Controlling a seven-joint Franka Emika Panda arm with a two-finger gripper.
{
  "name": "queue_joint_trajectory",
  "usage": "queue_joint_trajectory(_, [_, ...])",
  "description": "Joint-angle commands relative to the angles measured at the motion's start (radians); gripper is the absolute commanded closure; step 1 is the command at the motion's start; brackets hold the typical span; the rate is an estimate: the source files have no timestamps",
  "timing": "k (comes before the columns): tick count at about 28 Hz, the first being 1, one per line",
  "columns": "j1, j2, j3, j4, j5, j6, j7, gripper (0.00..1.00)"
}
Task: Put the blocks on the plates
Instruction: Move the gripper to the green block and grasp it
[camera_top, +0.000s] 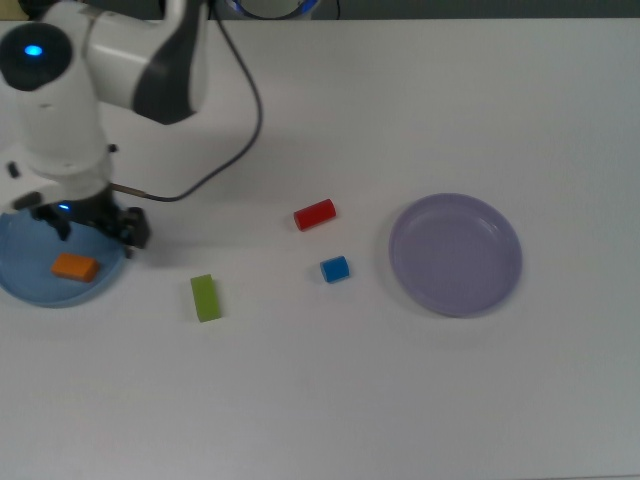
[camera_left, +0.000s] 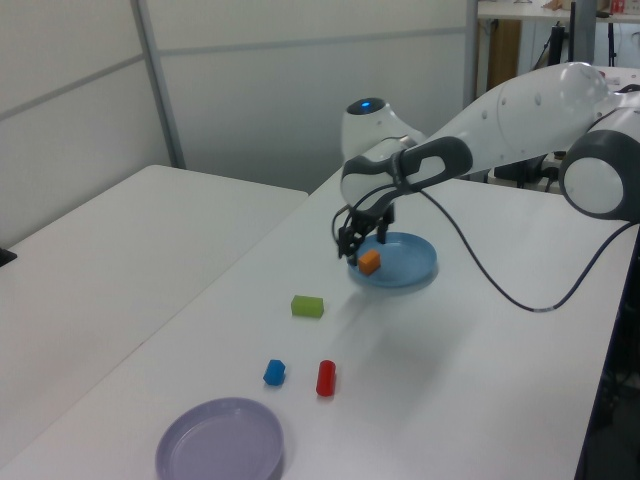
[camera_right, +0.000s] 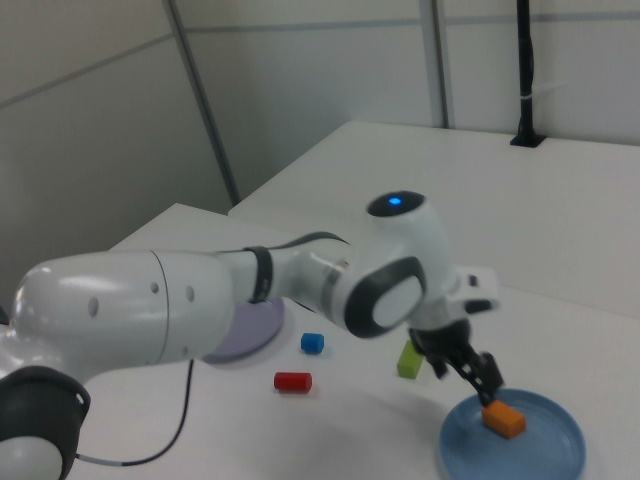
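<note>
Lying unmarked (orange block (camera_top: 75, 267))

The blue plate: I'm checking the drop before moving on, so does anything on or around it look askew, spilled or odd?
Nothing stands out. The orange block lies inside the light blue plate, clear of the rim, and the gripper is off it. The green block sits on the table beside the plate.

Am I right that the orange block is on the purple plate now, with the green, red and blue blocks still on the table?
Not quite. The orange block lies on the light blue plate, as the top view shows; the purple plate holds nothing. The green block, red block and blue block are indeed on the table.
</note>
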Motion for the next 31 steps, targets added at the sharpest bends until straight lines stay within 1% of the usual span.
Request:
queue_joint_trajectory(1, [0.088,-0.014,0.03,-0.01,0.002,0.011,0.007,0.0])
queue_joint_trajectory(4, [0.099,-0.009,0.062,-0.01,0.002,0.014,0.009,0.0])
queue_joint_trajectory(5, [0.102,-0.005,0.08,-0.01,0.002,0.017,0.012,0.0])
queue_joint_trajectory(6, [0.102,0.001,0.085,-0.01,0.0,0.018,0.021,0.0])
queue_joint_trajectory(9, [0.103,0.029,0.087,-0.01,-0.005,0.047,0.058,0.01])
queue_joint_trajectory(11, [0.111,0.046,0.087,-0.01,-0.012,0.101,0.108,0.02])
queue_joint_trajectory(16, [0.111,0.078,0.087,-0.009,-0.017,0.149,0.118,0.04])
queue_joint_trajectory(17, [0.11,0.09,0.085,-0.009,-0.018,0.153,0.111,0.09])
queue_joint_trajectory(19, [0.11,0.098,0.087,-0.009,-0.029,0.167,0.11,0.3])
queue_joint_trajectory(22, [0.11,0.1,0.087,-0.009,-0.037,0.178,0.111,0.52])
queue_joint_trajectory(23, [0.11,0.1,0.087,-0.009,-0.037,0.178,0.111,0.73])
queue_joint_trajectory(25, [0.11,0.1,0.085,-0.009,-0.037,0.178,0.11,0.84])
queue_joint_trajectory(26, [0.11,0.1,0.087,-0.009,-0.035,0.178,0.111,0.94])
queue_joint_trajectory(27, [0.11,0.1,0.085,-0.009,-0.034,0.178,0.111,1.0])
queue_joint_trajectory(31, [0.102,0.095,0.085,-0.007,-0.029,0.178,0.11,1.0])
